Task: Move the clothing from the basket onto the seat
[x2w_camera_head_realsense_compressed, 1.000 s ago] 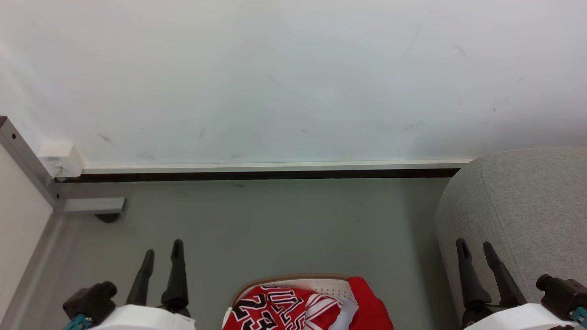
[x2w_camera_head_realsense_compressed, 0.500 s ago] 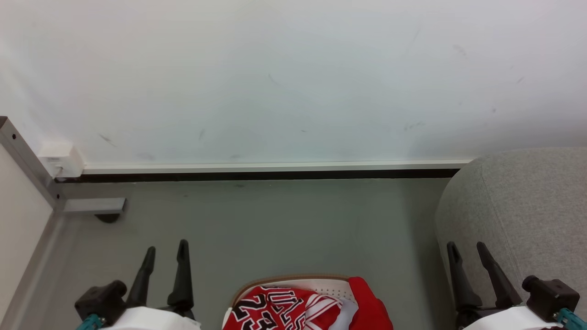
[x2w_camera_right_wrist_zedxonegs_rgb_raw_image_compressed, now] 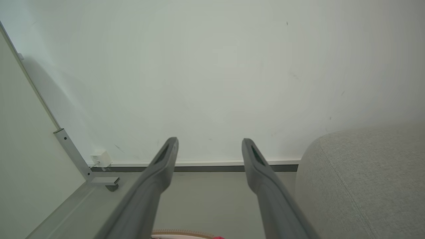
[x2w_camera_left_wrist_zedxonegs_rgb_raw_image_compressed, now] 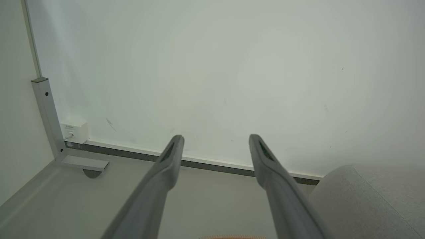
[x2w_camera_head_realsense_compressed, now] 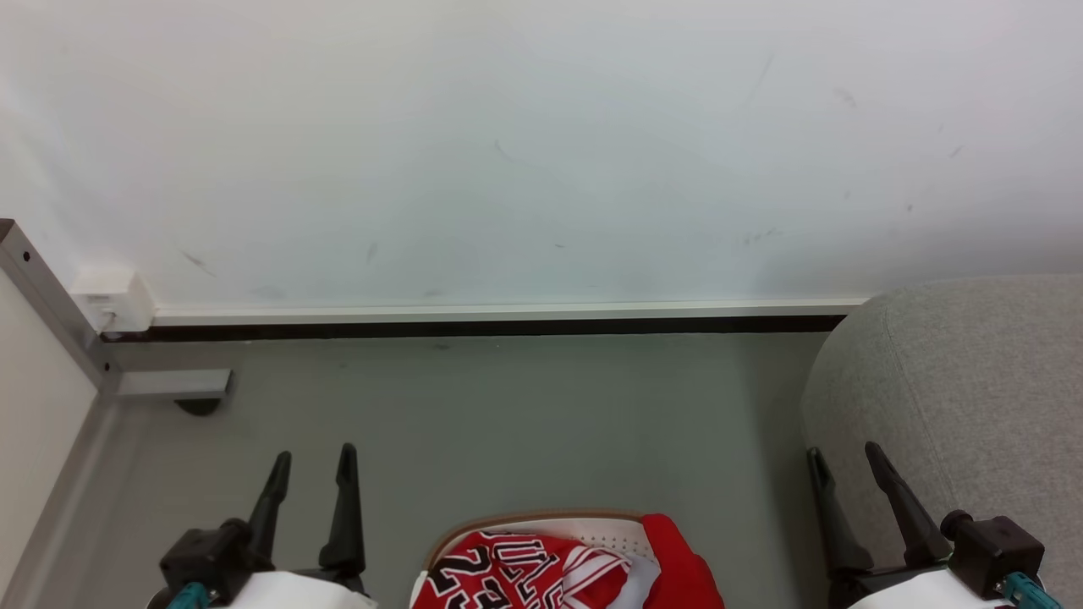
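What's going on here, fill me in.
A two-armed robot is set to move the red clothing from the basket to the grey seat on its right. The clothing lies in the basket, untouched. The left gripper and right gripper hover open and empty, one on each side of the basket.

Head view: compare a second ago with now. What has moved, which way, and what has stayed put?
The left gripper has shifted inward toward the basket, and the right gripper has shifted inward from its side too. Both are open, holding nothing. The clothing lies in the basket as before; the seat is unchanged.
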